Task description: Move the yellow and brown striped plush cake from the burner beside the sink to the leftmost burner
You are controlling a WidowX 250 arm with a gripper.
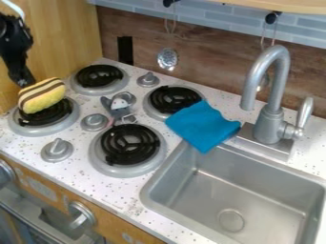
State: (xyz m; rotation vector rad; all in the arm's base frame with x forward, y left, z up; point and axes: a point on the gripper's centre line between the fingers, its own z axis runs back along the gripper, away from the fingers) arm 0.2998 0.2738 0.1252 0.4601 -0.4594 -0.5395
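At my gripper [24, 82], the striped plush toy [42, 96] looks light and squashy, best pinched around its middle, though I can't tell if the jaws are apart or clamped.

Above and to the left of the yellow-and-brown striped plush toy [42, 97], the single black robot arm [9, 29] shows only in part, its base out of view. A pale cable [14, 6] curves over its upper part. From there the black hand [24, 82] hangs steeply down, leaning slightly so that its lower end points down and to the right. That narrow lower end meets the toy's upper left end; whether it grips cannot be told.
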